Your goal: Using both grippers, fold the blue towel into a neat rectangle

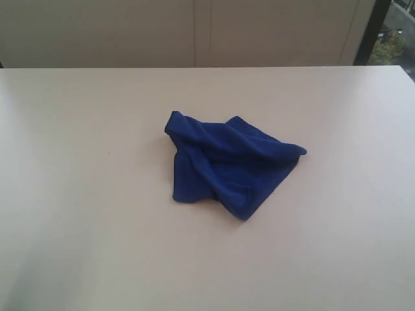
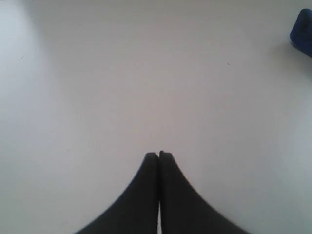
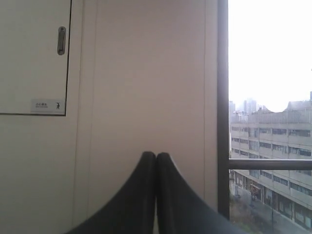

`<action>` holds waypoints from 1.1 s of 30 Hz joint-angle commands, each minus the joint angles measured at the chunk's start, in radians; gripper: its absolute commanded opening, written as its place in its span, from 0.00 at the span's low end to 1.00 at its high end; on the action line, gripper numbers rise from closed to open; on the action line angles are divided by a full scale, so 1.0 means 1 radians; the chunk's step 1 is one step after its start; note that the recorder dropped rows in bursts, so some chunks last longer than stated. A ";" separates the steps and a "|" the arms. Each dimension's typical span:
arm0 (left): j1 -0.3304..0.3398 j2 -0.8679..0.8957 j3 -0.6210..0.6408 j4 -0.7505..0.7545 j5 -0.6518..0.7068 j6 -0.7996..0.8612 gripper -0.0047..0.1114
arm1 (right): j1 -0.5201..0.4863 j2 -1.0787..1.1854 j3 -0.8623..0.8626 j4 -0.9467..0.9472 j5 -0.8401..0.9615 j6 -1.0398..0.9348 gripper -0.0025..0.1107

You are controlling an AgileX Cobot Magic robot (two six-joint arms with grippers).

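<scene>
Worktop (image 1: 78, 227): pale, matt, fills most of the exterior view. Neither arm shows in that view.

Wall (image 3: 146, 73) and window (image 3: 268, 122): all that the right wrist view takes in, so that arm is aimed away from the worktop.

Blue towel (image 1: 227, 165): lies near the middle of the worktop, a little right of centre in the exterior view. It sits in a crumpled, roughly triangular heap. Ridged folds run across its far part, one point sticks out to the right, and a doubled-over corner lies nearest the camera. No fold made yet; it needs spreading flat first. Thread tag not made out.

Handling (judgement): soft, light and limp. It will sag and drape from any hold and keep no shape of its own. The fleecy nap should sit well between pads; not fragile. Layers overlap, so a pinch in the middle would likely catch two plies. Better to take single free corners: the far-left corner for one arm, the right-hand point for the other.

Left tool (image 2: 159, 155): fingers pressed together, nothing between them, over bare worktop. A sliver of the towel (image 2: 302, 29) shows at the edge of its view, well apart.

Right tool (image 3: 156, 155): fingers closed on each other, empty; towel not in its view.
</scene>
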 commanded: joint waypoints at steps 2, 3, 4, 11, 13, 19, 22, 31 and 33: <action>0.003 -0.004 0.004 -0.003 -0.003 -0.001 0.04 | 0.005 0.004 -0.076 0.005 0.180 -0.003 0.02; 0.003 -0.004 0.004 -0.003 -0.003 -0.001 0.04 | 0.005 0.032 -0.119 0.005 0.229 -0.003 0.02; 0.003 -0.004 0.004 -0.003 -0.003 -0.001 0.04 | 0.005 0.067 -0.170 0.005 0.303 -0.003 0.02; 0.003 -0.004 0.004 -0.003 -0.003 -0.001 0.04 | 0.005 0.625 -0.644 0.122 0.711 -0.003 0.02; 0.003 -0.004 0.004 -0.003 -0.003 -0.001 0.04 | 0.005 0.842 -0.742 0.287 0.807 -0.060 0.02; 0.003 -0.004 0.004 -0.003 -0.003 -0.001 0.04 | 0.048 1.304 -0.783 0.833 0.916 -0.585 0.02; 0.003 -0.004 0.004 -0.003 -0.003 -0.001 0.04 | 0.150 1.457 -0.784 0.951 0.930 -0.701 0.02; 0.003 -0.004 0.004 -0.003 -0.003 -0.001 0.04 | 0.374 1.656 -0.869 0.935 0.823 -0.689 0.02; 0.003 -0.004 0.004 -0.003 -0.003 -0.001 0.04 | 0.401 1.679 -0.880 0.907 0.769 -0.643 0.02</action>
